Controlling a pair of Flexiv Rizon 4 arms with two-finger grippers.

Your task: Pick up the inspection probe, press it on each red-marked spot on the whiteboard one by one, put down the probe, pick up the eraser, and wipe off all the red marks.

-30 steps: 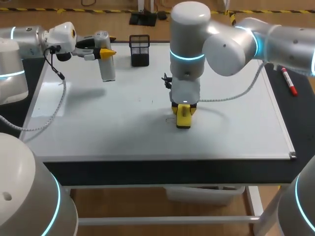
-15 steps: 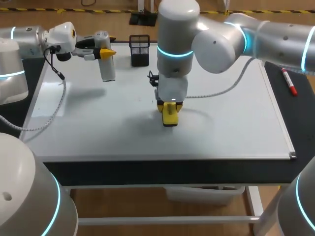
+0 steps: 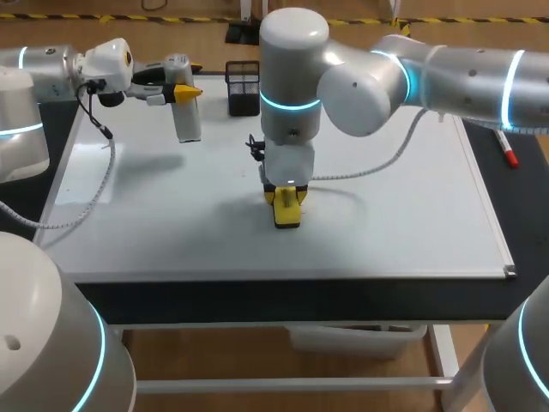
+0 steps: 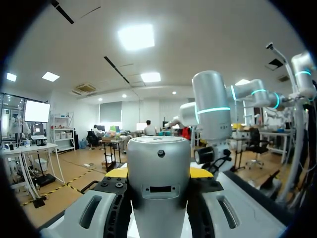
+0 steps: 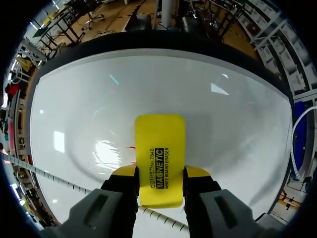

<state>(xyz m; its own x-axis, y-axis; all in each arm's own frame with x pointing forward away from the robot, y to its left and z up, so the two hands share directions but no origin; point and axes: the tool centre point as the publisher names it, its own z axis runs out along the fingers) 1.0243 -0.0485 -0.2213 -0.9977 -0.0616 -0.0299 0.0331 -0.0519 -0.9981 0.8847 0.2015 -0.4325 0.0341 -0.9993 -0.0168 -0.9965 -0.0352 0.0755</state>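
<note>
**Eraser held on the board, probe held aloft at the far left**

The right gripper (image 3: 287,198) is seen closed on the yellow eraser (image 3: 288,212), one yellow-tipped finger against each long side. The eraser is held down at the whiteboard (image 3: 412,223), roughly mid-board and somewhat toward the near edge; contact with the surface seems likely from the head view but cannot be confirmed. In the right wrist view the eraser (image 5: 160,148) is gripped at its rear end by the right gripper (image 5: 159,172), most of its length projecting ahead of the fingers. A small red mark (image 5: 131,147) is visible on the board just beside the eraser's edge (faint, and not made out in the head view).

The left gripper (image 3: 178,87) is positioned over the far left corner of the whiteboard, its fingers clamped on the grey inspection probe (image 3: 187,118), which hangs upright below them, clear of the surface, with a shadow cast to its left. In the left wrist view the probe (image 4: 158,183) is held upright between the yellow tips of the left gripper (image 4: 158,172).

A black mesh holder (image 3: 244,87) is placed at the far edge of the board, right of the probe. A red marker (image 3: 506,153) is laid on the dark table beyond the board's right edge.
</note>
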